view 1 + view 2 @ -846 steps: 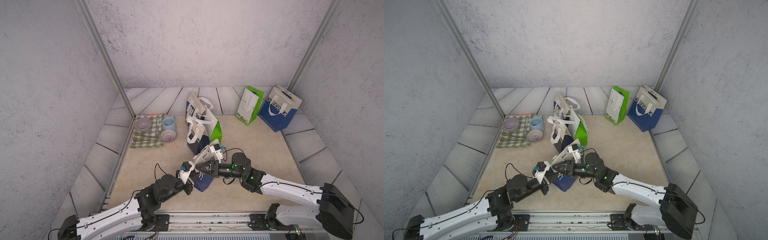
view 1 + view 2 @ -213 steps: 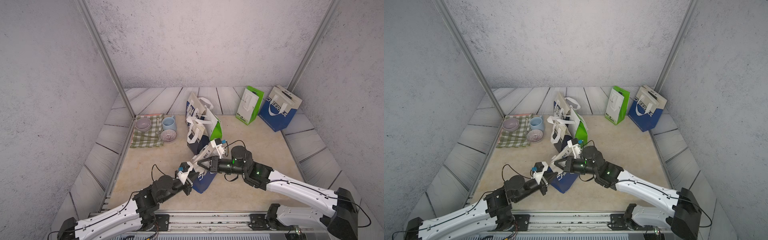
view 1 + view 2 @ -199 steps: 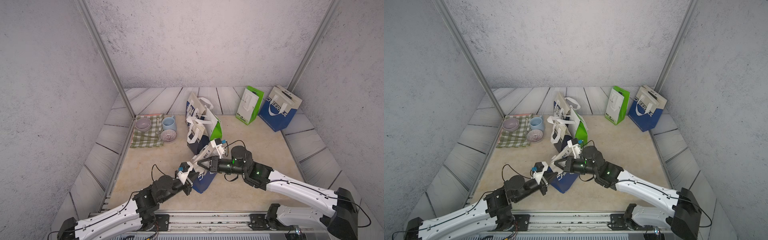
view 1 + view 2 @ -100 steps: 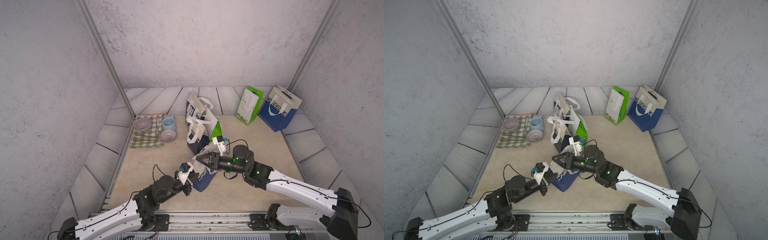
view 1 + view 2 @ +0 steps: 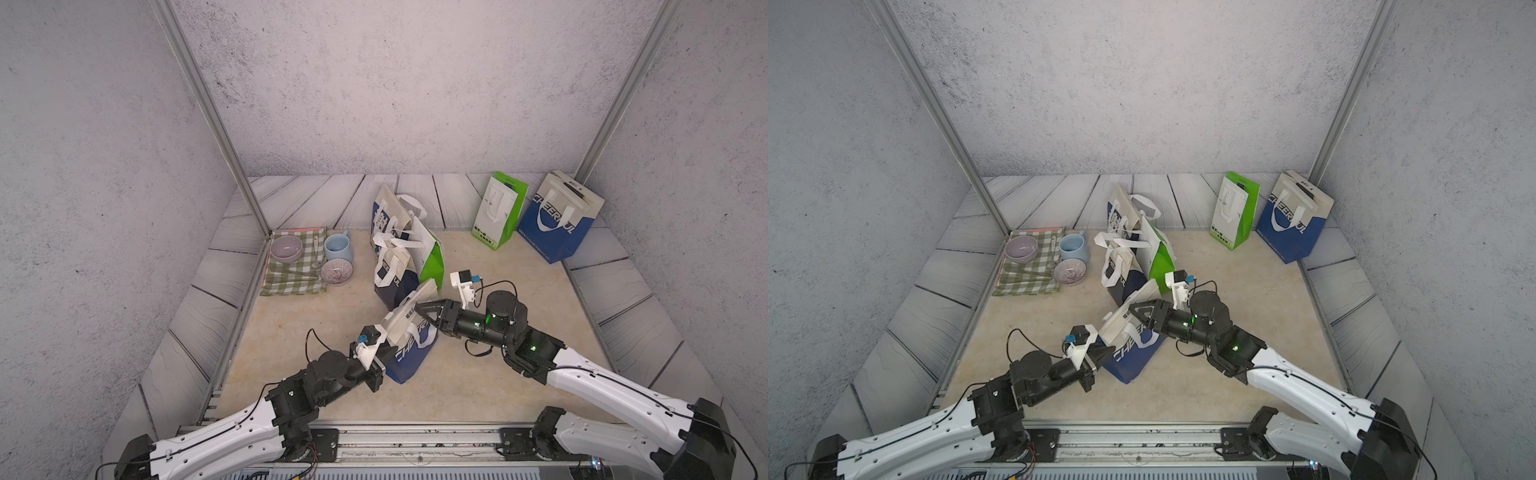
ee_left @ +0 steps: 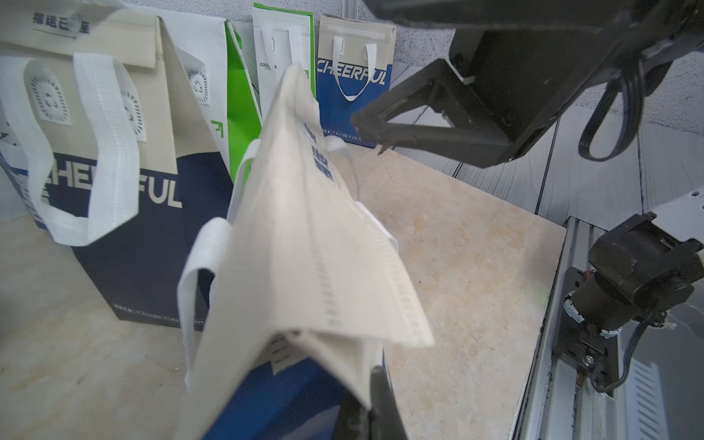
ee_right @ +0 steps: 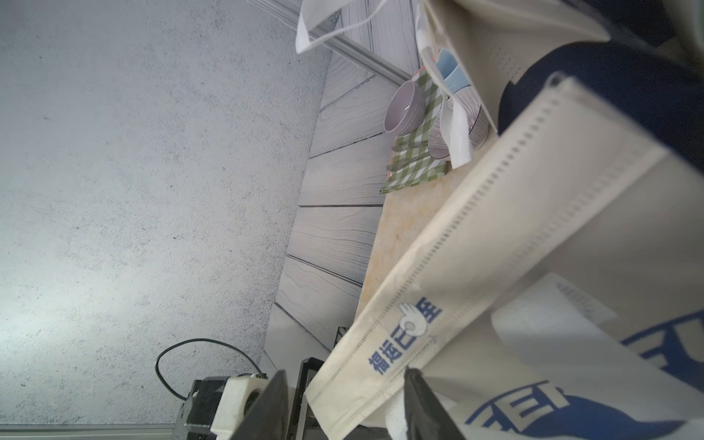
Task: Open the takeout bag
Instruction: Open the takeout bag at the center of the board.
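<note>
Letting go: my right claw (image 5: pixel 424 313) has sprung half-open beside the flap (image 5: pixel 405 318), holding nothing.
My left claw (image 5: pixel 1109 353) stays clamped on the takeout bag (image 5: pixel 411 359), between my arms; flap still folded down, mouth probably still sealed.

Enclosure with grey textured walls (image 5: pixel 415 83), metal corner posts (image 5: pixel 211 116), grey plank-patterned sloping borders (image 5: pixel 216 270) and a beige stone-look floor (image 5: pixel 457 395); a metal rail (image 5: pixel 415 440) runs along the floor's front edge.
</note>
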Available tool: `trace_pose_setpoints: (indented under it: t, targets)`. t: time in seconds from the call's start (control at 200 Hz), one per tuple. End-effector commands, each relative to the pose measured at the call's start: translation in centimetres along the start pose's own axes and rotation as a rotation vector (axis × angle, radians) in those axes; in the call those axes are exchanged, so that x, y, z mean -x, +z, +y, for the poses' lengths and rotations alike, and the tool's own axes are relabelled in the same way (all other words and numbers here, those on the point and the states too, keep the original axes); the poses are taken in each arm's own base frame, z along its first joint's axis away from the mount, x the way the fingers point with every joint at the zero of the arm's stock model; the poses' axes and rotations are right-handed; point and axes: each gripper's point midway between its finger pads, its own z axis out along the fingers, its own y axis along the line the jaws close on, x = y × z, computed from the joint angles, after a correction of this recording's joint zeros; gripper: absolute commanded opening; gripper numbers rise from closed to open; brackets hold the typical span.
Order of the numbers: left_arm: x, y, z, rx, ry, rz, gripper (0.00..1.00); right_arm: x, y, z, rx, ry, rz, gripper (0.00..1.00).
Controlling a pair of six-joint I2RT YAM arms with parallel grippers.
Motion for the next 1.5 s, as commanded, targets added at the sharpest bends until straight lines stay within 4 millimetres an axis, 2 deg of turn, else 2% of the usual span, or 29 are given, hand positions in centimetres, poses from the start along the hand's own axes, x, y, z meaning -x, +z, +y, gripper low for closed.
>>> trace_pose_setpoints:
  t: [0.0,0.315,0.53,0.771,1.216,1.496]
  targets:
    - [0.5,-0.1,0.1,0.002,-0.001,-0.021,0.0,0.1,-0.3,-1.4,-0.039,-0.006,-0.008,0.5]
    - [0.4,-0.1,0.1,0.001,-0.003,-0.02,0.0,-0.3,1.6,-1.8,-0.019,0.035,0.034,0.51]
    - [0.5,0.0,0.0,-0.004,-0.002,-0.021,0.0,-0.2,3.2,-1.1,0.027,0.065,0.063,0.51]
    - [0.3,0.0,0.0,-0.003,-0.001,-0.015,0.0,-0.1,3.4,0.1,0.068,0.085,0.073,0.48]
    - [0.3,0.1,0.0,-0.003,0.0,-0.016,0.0,0.0,3.8,1.8,0.164,0.163,0.097,0.3]
    - [0.3,0.2,-0.1,-0.005,0.0,-0.016,0.0,0.0,3.9,2.2,0.188,0.196,0.101,0.11]
